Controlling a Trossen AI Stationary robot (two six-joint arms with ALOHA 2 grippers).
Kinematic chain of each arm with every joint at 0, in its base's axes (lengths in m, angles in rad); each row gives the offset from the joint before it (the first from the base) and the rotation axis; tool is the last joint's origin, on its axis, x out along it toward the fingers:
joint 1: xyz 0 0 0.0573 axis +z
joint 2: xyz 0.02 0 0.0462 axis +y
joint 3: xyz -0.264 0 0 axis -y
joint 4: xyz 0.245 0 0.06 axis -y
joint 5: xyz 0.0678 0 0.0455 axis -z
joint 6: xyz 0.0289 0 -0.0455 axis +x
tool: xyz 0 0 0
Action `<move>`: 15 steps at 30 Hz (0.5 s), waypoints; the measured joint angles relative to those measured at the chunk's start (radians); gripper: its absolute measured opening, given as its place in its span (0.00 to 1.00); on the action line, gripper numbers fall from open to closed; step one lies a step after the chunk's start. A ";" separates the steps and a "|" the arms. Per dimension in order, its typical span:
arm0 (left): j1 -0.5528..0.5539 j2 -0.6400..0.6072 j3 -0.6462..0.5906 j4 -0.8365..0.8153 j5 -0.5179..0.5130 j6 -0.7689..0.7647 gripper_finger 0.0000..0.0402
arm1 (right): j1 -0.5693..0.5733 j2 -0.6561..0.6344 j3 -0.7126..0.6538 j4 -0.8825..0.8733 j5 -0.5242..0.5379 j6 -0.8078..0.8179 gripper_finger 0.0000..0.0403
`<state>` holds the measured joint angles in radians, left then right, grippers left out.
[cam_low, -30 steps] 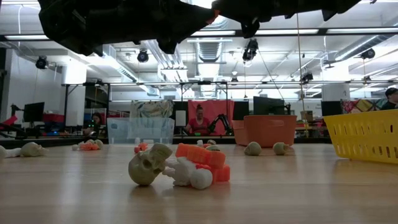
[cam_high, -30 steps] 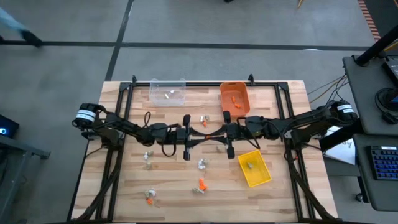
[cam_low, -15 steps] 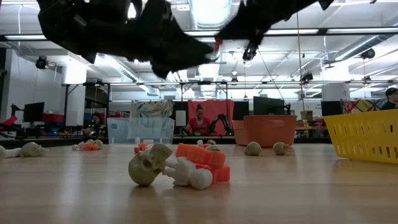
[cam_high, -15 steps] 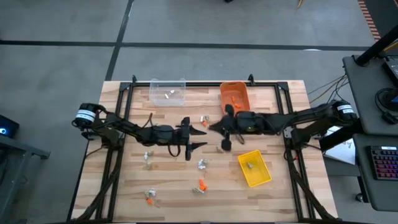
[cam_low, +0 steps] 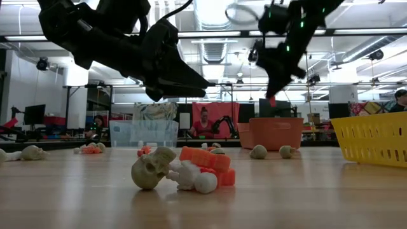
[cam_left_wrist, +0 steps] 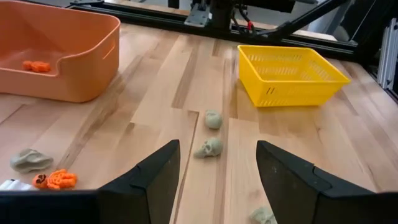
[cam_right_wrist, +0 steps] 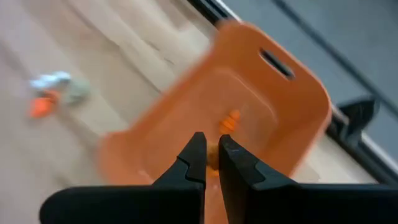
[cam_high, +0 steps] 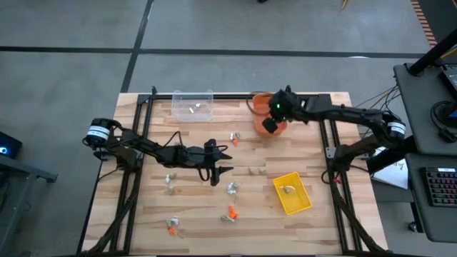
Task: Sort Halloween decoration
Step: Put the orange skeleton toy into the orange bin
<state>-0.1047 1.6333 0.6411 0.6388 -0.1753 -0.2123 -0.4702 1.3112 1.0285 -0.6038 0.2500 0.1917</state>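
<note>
Overhead, closed right jaws pinch an orange trinket (cam_right_wrist: 214, 156) — smooth-walled orange bin (cam_right_wrist: 273, 106) beneath.

Wooden table (cam_high: 328, 214) with bins and scattered trinkets

Orange bin (cam_high: 265, 108) sits under the right gripper (cam_high: 269, 126); clear bin (cam_high: 193, 105) and yellow bin (cam_high: 292, 193) lie apart; small skulls (cam_left_wrist: 208, 148) rest just ahead of the left gripper (cam_high: 223, 158).
</note>
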 joint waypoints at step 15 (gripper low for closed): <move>0.000 -0.005 0.000 -0.058 -0.001 -0.073 0.47 | -0.218 0.202 0.036 0.071 -0.075 -0.052 0.13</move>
<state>-0.1047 1.6279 0.6407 0.5812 -0.1764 -0.2849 -0.6880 1.5130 1.0644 -0.5327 0.1751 0.1396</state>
